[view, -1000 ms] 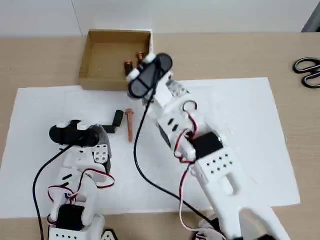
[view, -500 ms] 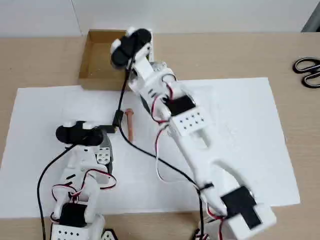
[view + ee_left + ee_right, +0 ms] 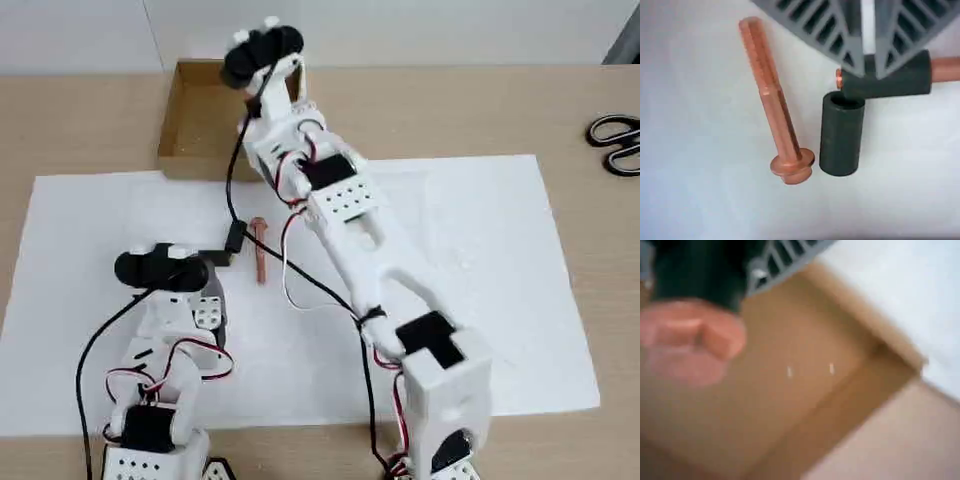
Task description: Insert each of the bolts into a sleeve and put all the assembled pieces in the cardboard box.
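My left gripper is shut on a black sleeve with a copper bolt through it, held low over the white paper. Just beside it lie a loose black sleeve and a loose copper bolt, side by side; the high view shows that sleeve and that bolt right of the left gripper. My right gripper hangs over the inside of the cardboard box, shut on a black sleeve with a copper bolt head sticking out. The right arm covers much of the box.
A large white paper sheet covers the table's middle. Black scissors lie on the wood at the far right. The right arm stretches diagonally across the sheet from the near edge to the box.
The right arm has stretched out and carried its gripper from the box's front right corner to over the box's far side. The left arm has barely shifted.
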`<state>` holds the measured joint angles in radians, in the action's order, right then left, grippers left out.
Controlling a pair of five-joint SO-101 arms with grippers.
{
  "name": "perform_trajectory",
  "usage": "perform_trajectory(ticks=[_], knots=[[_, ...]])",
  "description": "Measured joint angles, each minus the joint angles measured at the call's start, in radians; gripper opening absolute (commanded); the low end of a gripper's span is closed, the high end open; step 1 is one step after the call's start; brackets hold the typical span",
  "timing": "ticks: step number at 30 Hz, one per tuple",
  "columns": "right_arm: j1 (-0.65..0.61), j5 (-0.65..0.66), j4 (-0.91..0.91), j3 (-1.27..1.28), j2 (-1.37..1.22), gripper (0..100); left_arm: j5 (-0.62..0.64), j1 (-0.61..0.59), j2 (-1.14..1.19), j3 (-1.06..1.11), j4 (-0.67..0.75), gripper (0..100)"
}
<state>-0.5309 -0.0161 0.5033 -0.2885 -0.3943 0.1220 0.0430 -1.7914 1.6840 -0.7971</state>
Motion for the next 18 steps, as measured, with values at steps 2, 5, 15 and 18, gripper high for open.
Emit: perform_trajectory(ticks=[2,5,15,18], knots=[[0.000,-0.003,0.000,-0.058,-0.046,0.3,0.000,0.000,0.000,0.000,0.000,1],[0.000,-0.009,0.000,-0.138,-0.121,0.3,0.000,0.000,0.000,0.000,0.000,1],[0.035,-0.009,-0.018,-0.453,-0.443,0.3,0.000,0.000,0.000,0.000,-0.064,1],[0.041,-0.009,-0.018,-0.552,-0.540,0.3,0.000,0.000,0.000,0.000,-0.064,1]])
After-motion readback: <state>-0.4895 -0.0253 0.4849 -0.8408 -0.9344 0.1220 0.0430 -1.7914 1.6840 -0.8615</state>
